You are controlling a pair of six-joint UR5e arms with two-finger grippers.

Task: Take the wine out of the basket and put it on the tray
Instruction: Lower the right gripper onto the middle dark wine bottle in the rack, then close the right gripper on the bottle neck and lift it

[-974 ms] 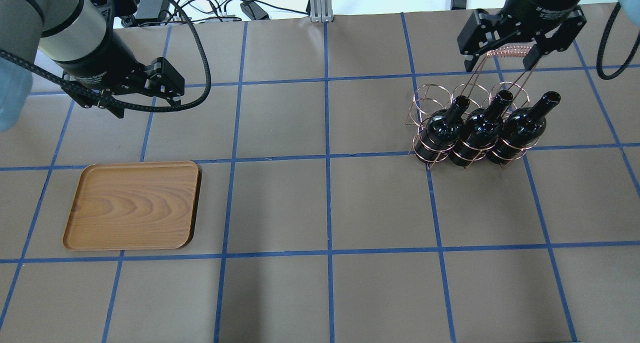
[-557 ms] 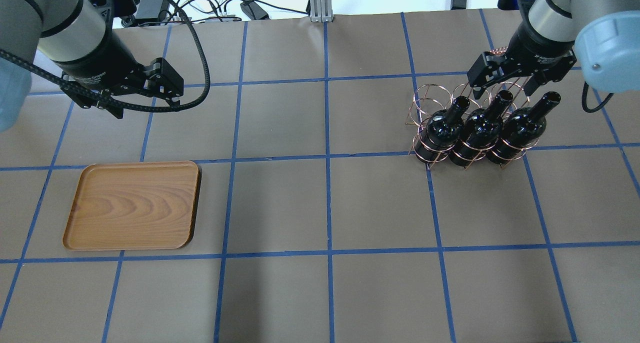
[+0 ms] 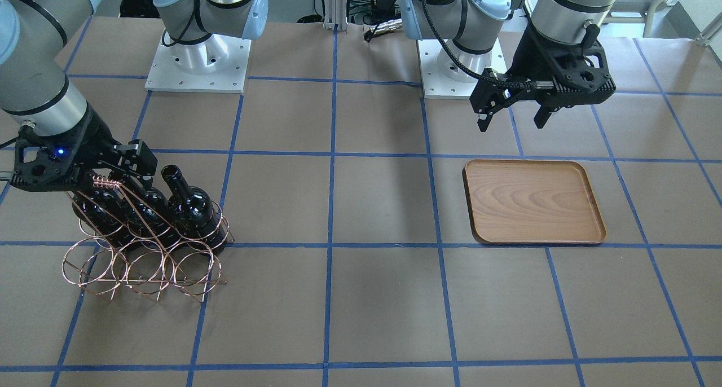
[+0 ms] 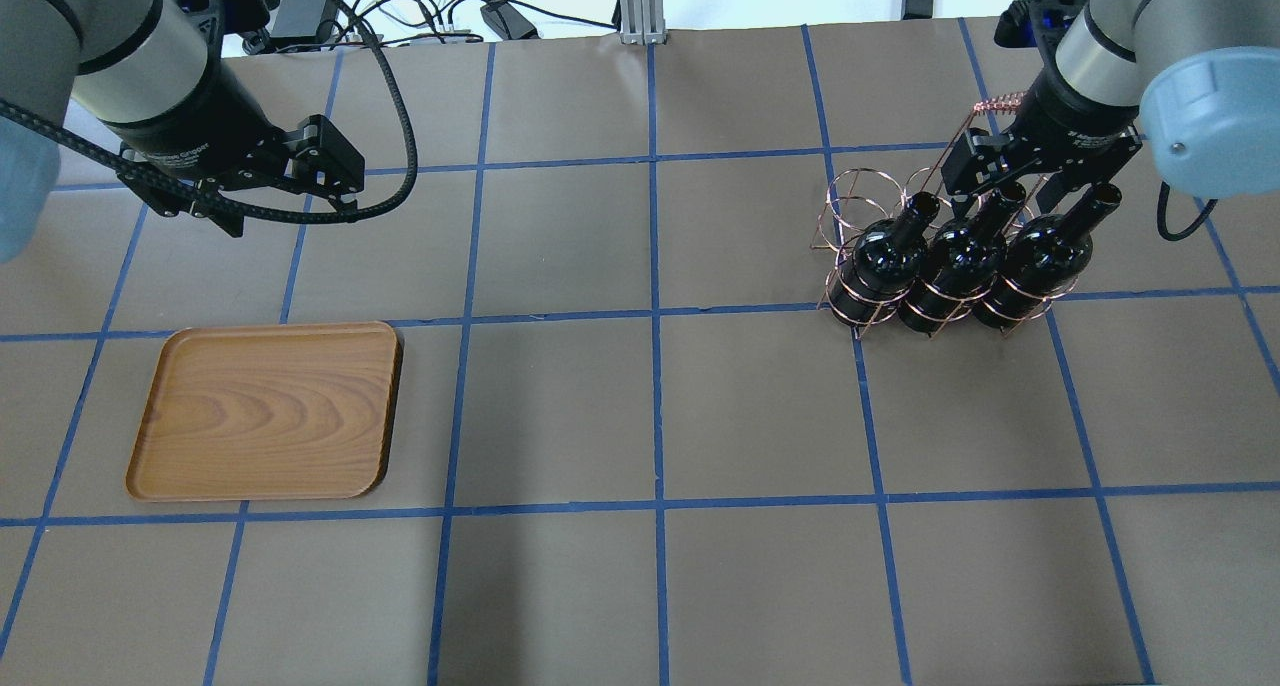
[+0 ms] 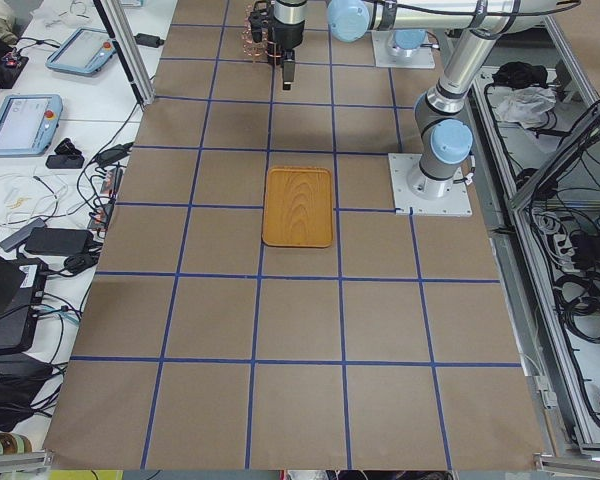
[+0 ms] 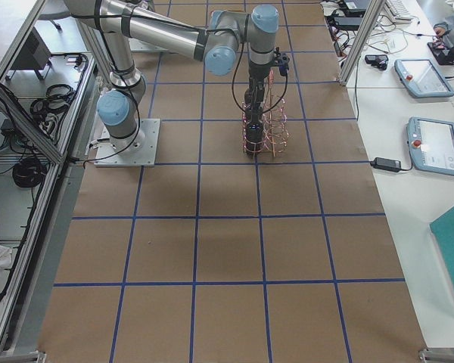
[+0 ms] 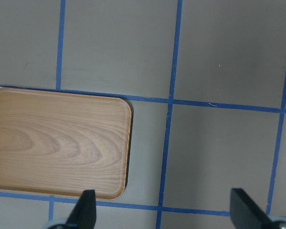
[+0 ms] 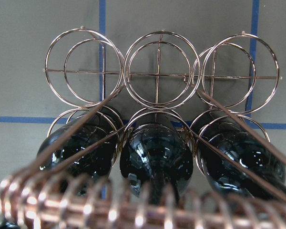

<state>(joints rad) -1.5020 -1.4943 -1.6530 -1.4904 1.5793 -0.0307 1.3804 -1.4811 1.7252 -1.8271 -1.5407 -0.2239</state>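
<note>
Three black wine bottles lie side by side in the copper wire basket (image 4: 858,198) at the right: left (image 4: 885,256), middle (image 4: 960,258), right (image 4: 1045,251). My right gripper (image 4: 1004,194) is open, its fingers on either side of the coiled handle (image 4: 1000,104), above the bottles. The right wrist view shows the middle bottle (image 8: 157,155) below the blurred handle (image 8: 109,210) and empty basket rings (image 8: 157,71). The wooden tray (image 4: 265,411) lies empty at the left. My left gripper (image 4: 293,214) is open and empty, hovering beyond the tray (image 7: 57,143).
Brown paper with a blue tape grid covers the table. Cables and power boxes (image 4: 400,6) and an aluminium post (image 4: 635,6) sit at the far edge. The arm bases (image 3: 197,60) (image 3: 457,65) stand at the robot's side of the table.
My right gripper has come down to the coiled handle. The left arm, the bottles and the tray have not moved.
</note>
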